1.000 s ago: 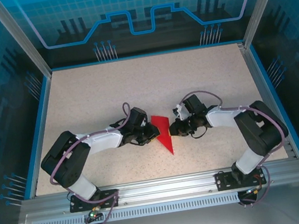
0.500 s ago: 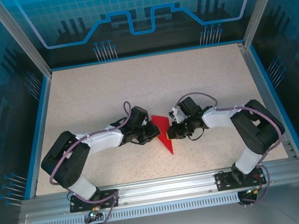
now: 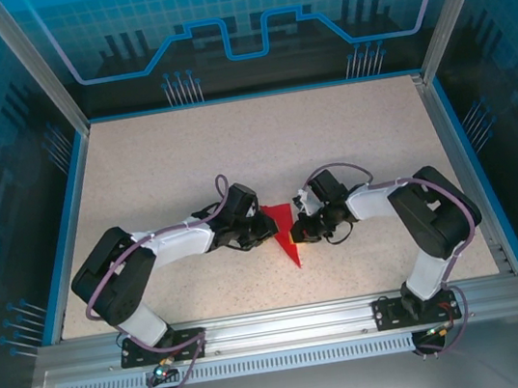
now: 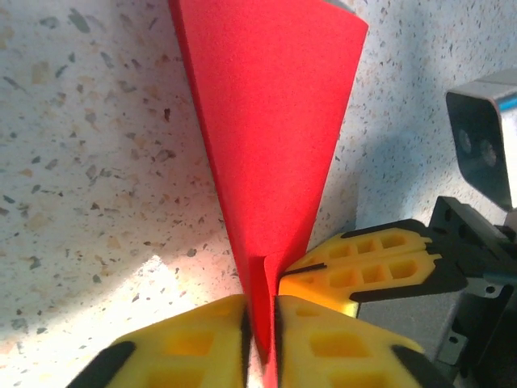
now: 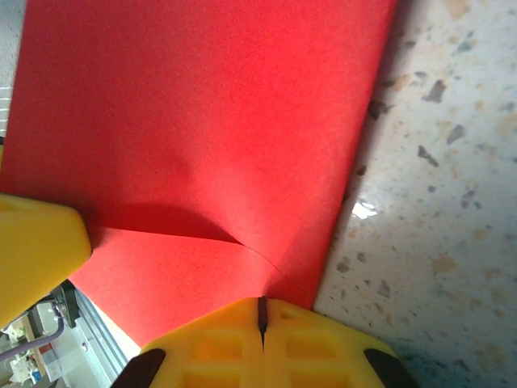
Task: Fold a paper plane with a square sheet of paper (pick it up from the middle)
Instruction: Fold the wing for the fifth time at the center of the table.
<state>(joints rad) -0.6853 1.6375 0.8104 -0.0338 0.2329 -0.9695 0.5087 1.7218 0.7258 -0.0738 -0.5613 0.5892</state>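
— Item: paper [image 3: 283, 222]. Location?
— Table [image 3: 185, 156] centre, between the arms. Left gripper [image 4: 260, 331] clamped on its left edge. Right gripper [image 5: 262, 311] closed, seemingly nipping the right edge.
— Lie?
— Long axis near–far. Point near, wide end far.
— Risk?
— Opposed pulls could tear it or skew the crease.

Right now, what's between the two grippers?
The folded red paper, clearest in the top view. The left gripper and right gripper each pinch it from opposite sides.
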